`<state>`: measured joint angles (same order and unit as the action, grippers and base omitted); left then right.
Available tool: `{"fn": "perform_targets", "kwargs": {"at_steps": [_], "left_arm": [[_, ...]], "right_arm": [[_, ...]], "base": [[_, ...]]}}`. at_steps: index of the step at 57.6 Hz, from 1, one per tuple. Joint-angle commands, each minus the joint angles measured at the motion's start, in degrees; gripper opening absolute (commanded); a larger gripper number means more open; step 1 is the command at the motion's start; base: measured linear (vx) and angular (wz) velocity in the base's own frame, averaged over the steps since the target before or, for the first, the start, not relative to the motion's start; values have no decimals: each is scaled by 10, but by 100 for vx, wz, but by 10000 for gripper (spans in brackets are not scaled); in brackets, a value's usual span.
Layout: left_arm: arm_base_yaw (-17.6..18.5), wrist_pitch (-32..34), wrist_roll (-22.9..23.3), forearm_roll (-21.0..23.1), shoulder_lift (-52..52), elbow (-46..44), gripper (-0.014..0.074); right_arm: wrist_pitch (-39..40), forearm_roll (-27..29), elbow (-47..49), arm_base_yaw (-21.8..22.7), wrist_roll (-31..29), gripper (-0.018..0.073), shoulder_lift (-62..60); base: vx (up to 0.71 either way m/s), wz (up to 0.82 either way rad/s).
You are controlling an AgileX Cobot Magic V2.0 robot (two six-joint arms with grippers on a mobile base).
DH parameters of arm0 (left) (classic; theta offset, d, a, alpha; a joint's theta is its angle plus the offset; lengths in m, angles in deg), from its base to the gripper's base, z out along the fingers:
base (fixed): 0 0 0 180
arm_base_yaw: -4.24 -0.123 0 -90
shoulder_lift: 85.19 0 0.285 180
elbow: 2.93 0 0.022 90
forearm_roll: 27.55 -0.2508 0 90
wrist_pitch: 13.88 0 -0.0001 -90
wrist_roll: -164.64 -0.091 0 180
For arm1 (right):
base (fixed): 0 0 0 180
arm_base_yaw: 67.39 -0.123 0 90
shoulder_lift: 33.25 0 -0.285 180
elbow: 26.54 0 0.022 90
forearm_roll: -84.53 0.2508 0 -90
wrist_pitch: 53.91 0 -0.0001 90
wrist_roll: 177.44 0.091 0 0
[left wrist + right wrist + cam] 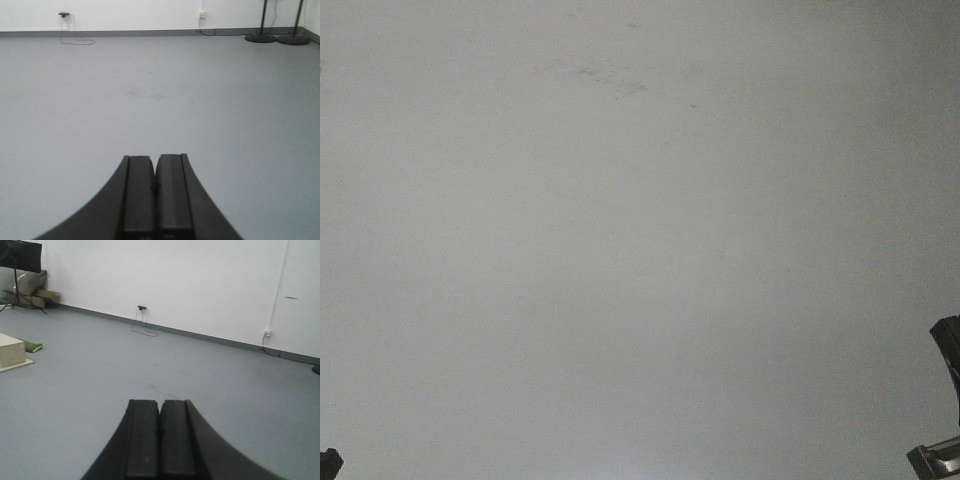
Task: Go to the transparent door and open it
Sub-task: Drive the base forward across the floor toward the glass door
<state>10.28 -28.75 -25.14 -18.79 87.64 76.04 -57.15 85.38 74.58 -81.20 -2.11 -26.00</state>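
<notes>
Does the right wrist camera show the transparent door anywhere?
No, that view shows the shut right gripper, grey floor, a white wall and a pale box at the left edge.

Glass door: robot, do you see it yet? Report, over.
Left gripper shut, empty. Right gripper shut, empty. Door not in any view. Grey floor ahead; stand bases by far wall.

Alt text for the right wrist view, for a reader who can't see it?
The right gripper, fingers closed together, points across a grey floor toward a white wall. A pale wooden box sits at the frame's left edge; no transparent door is visible.
</notes>
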Motion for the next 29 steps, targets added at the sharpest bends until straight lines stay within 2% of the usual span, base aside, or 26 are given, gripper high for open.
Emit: {"fn": "perform_targets", "kwargs": {"at_steps": [1, 29], "left_arm": [[3, 44, 1, 6, 8, 8, 3], [3, 44, 1, 6, 8, 8, 3]], "right_arm": [[47, -2, -2, 0, -2, -6, -9], [47, -2, -2, 0, -2, -6, -9]], "base": [[43, 31], [46, 33]]}}
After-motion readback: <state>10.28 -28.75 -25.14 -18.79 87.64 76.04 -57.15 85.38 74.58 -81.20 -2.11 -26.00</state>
